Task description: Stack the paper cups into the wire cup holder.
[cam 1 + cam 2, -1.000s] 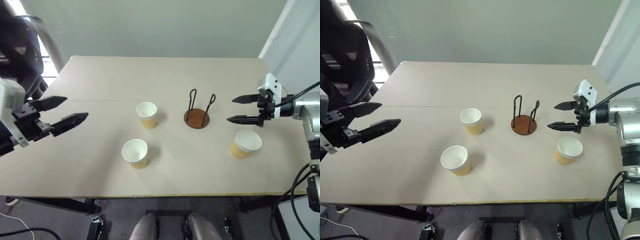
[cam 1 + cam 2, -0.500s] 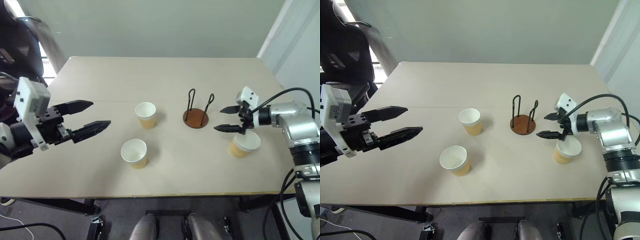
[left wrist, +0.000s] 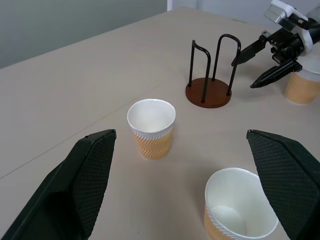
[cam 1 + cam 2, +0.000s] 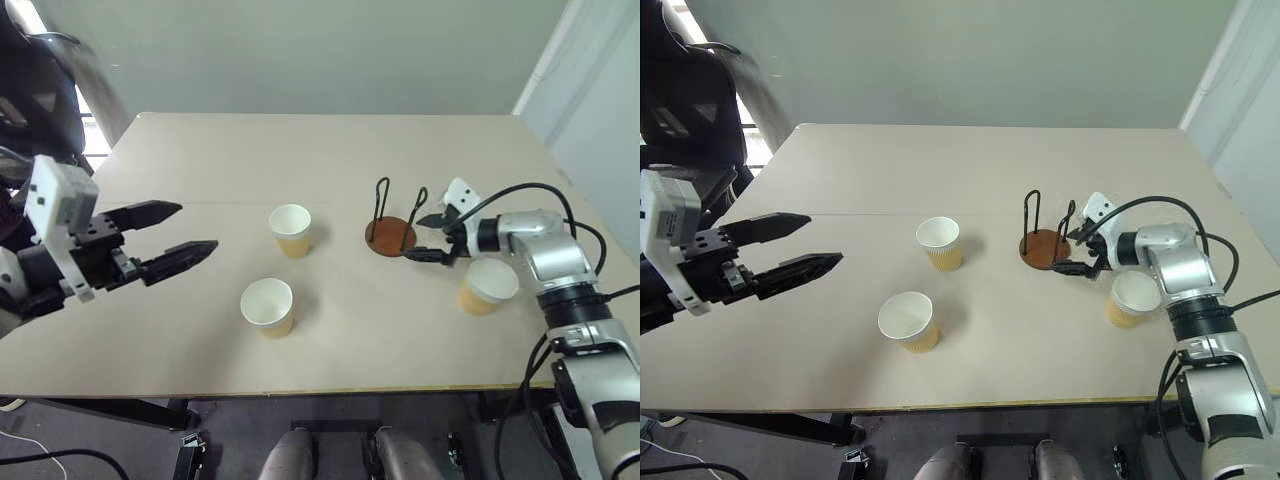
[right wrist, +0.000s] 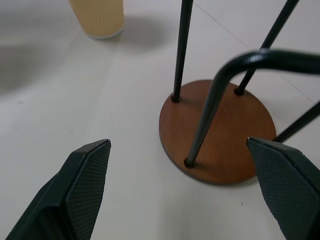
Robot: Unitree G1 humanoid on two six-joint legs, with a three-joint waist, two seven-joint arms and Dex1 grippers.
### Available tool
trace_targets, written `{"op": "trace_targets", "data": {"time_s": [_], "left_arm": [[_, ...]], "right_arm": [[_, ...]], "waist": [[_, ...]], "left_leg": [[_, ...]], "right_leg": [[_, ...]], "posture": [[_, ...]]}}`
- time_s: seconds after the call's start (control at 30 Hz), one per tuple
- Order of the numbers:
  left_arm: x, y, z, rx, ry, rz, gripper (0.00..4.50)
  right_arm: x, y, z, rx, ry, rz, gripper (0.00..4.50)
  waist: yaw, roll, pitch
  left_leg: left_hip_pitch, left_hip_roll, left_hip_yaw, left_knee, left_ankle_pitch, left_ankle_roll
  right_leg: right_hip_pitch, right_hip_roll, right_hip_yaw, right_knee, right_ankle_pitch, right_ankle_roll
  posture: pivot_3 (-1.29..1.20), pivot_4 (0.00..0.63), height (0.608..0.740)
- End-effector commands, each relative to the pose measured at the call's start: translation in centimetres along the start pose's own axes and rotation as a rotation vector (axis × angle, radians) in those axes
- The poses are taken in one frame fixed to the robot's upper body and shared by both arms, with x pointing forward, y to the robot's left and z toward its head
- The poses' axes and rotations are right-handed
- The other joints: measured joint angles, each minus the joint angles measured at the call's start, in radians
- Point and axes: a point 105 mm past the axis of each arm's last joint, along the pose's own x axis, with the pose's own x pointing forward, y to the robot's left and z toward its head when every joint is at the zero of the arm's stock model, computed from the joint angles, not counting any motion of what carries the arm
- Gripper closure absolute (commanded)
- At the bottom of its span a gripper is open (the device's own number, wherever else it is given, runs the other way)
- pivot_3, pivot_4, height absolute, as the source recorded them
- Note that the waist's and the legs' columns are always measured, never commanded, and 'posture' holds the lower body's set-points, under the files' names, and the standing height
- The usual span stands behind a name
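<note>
From above, the table (image 4: pixel 300 150) carries three paper cups standing upright and apart from one another: one (image 4: pixel 290 229) near the middle, one (image 4: pixel 267 305) closer to the front edge, and one (image 4: pixel 488 286) off to the right. The wire cup holder (image 4: pixel 392 222) stands empty between the middle cup and the right-hand one, so by my reckoning no stacking has begun. The right gripper (image 4: pixel 431 237) sits just beside the holder's base with its fingers apart and nothing between them, the right-hand cup just in front and to the right of it; it looks aimed at the holder itself, perhaps to steady or shift it, though I can't be sure. The left gripper (image 4: pixel 172 230) hangs over the table's left side, fingers spread and empty, well apart from the cups. From the left wrist, its two black fingers (image 3: pixel 80 180) frame the middle cup (image 3: pixel 151 128) and the nearer cup (image 3: pixel 240 209), a sensible line-up for reaching either, with the holder (image 3: pixel 210 75) and the other gripper (image 3: pixel 257 67) beyond. From the right wrist, the wide-set fingers (image 5: pixel 75 195) face the brown disc and its black loops (image 5: pixel 217 130) close up, with one cup's base (image 5: pixel 97 17) farther off.
</note>
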Motion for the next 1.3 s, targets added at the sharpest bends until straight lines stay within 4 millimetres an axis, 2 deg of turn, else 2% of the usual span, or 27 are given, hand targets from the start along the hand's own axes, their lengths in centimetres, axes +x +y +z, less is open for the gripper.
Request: {"op": "trace_targets", "data": {"time_s": [0.03, 0.2, 0.33, 0.63, 0.8, 0.87, 1.13, 1.3], "left_arm": [[-0.5, -0.1, 1.1, 0.047, -0.022, 0.018, 0.02], [-0.5, -0.1, 1.0, 0.047, -0.022, 0.022, 0.02], [-0.5, 0.1, 1.0, 0.048, -0.022, 0.029, 0.00], [-0.4, 0.1, 0.9, 0.051, -0.020, 0.031, 0.00], [-0.4, 0.3, 1.0, 0.059, -0.018, 0.037, 0.00], [-0.4, 0.2, 1.0, 0.060, -0.018, 0.035, 0.00], [-0.6, 0.2, 1.1, 0.059, -0.010, 0.023, 0.00], [-0.4, 0.1, 1.1, 0.056, -0.009, 0.009, 0.00]], "right_arm": [[0.1, -0.6, 1.8, -0.041, -0.042, -0.037, 0.00], [0.4, -0.9, 2.3, -0.042, -0.059, -0.046, 0.00], [0.5, -0.8, 2.5, -0.045, -0.068, -0.044, 1.24], [0.7, -0.8, 3.0, -0.058, -0.076, -0.049, 4.48], [0.8, -0.4, 3.2, -0.065, -0.083, -0.022, 4.48], [0.4, 0.5, 3.1, -0.078, -0.079, 0.052, 4.48], [-3.3, 6.6, 3.1, -0.160, -0.078, 0.437, 4.48], [-4.0, 9.5, 2.6, -0.169, -0.064, 0.552, 4.48]], "waist": [[0.000, 0.000, 0.000], [0.001, 0.000, 0.000], [0.001, 0.000, 0.000], [0.001, 0.000, 0.000], [0.001, 0.000, 0.000], [0.001, 0.000, 0.000], [0.003, 0.000, 0.000], [0.000, -0.001, 0.000]], "left_leg": [[0.000, 0.000, 0.000, 0.000, 0.000, 0.000], [0.000, 0.000, 0.000, 0.000, 0.000, 0.000], [0.000, 0.000, 0.000, 0.000, -0.001, -0.001], [0.000, 0.000, 0.000, 0.000, -0.001, -0.002], [0.000, 0.000, 0.000, 0.000, -0.001, -0.002], [0.000, 0.000, 0.000, 0.000, -0.001, -0.002], [-0.002, 0.001, 0.000, 0.000, -0.001, -0.005], [-0.001, 0.004, 0.001, 0.002, -0.001, -0.006]], "right_leg": [[0.000, 0.000, 0.000, 0.000, 0.000, 0.000], [0.000, 0.000, 0.000, 0.000, 0.000, 0.000], [0.000, 0.000, 0.000, 0.000, 0.000, 0.000], [0.000, 0.000, 0.000, 0.000, 0.000, 0.000], [-0.001, 0.000, 0.000, 0.000, 0.000, -0.001], [-0.001, 0.000, 0.000, 0.000, 0.000, -0.001], [-0.001, 0.001, 0.000, -0.002, -0.001, -0.001], [0.001, 0.004, 0.001, -0.002, -0.002, -0.002]], "posture": [[0.00, 0.150, 0.740], [0.00, 0.150, 0.740], [0.00, 0.150, 0.740], [0.00, 0.150, 0.740], [0.00, 0.150, 0.740], [0.00, 0.150, 0.740], [0.00, 0.150, 0.740], [0.00, 0.150, 0.740]]}}
